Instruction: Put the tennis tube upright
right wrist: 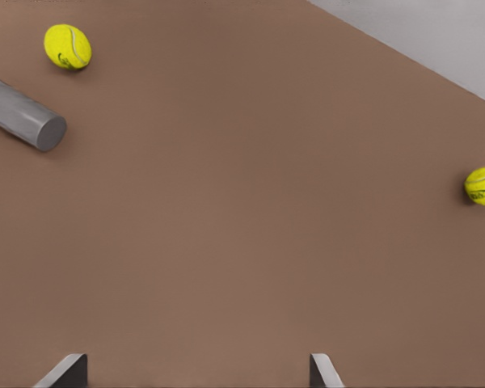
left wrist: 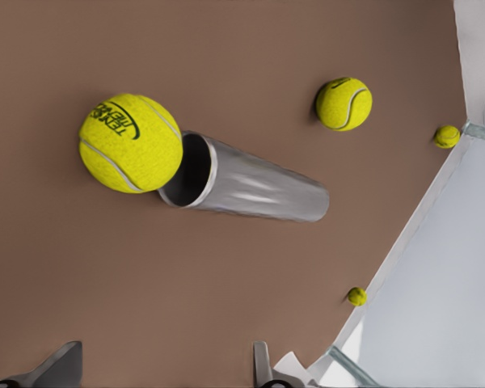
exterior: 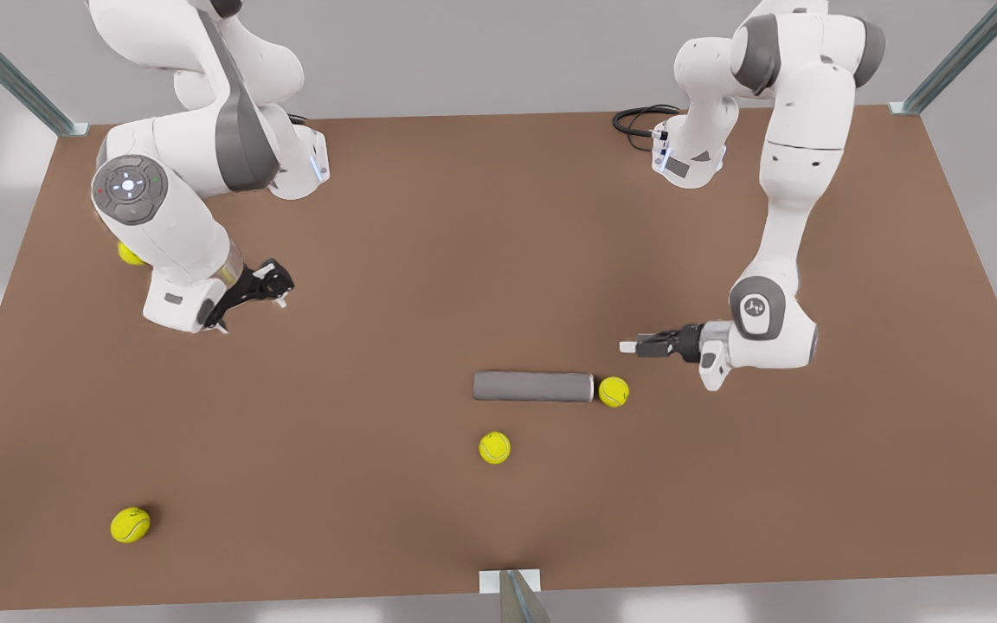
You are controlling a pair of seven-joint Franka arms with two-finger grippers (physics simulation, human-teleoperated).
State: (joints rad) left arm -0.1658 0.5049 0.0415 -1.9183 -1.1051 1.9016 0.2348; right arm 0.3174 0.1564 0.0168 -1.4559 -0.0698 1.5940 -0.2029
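The tennis tube (exterior: 533, 387) lies on its side on the brown table, a plain grey cylinder with its lighter rim toward the front view's right. Its open mouth faces the camera in the left wrist view, where the tennis tube (left wrist: 250, 186) has a tennis ball (left wrist: 130, 142) right at the rim. My left gripper (exterior: 633, 347) hovers just behind that rim end, pointing toward the front view's left, open (left wrist: 163, 373) and holding nothing. My right gripper (exterior: 260, 292) hangs far off at the front view's left, open (right wrist: 194, 373) and holding nothing. The tube's closed end (right wrist: 20, 117) appears in the right wrist view.
A tennis ball (exterior: 613, 391) rests against the tube's rim, a second ball (exterior: 494, 447) lies in front of the tube, and a third ball (exterior: 130, 524) is near the front left corner. Another ball (exterior: 128, 253) peeks from behind the right arm. A black cable (exterior: 637, 117) lies at the back.
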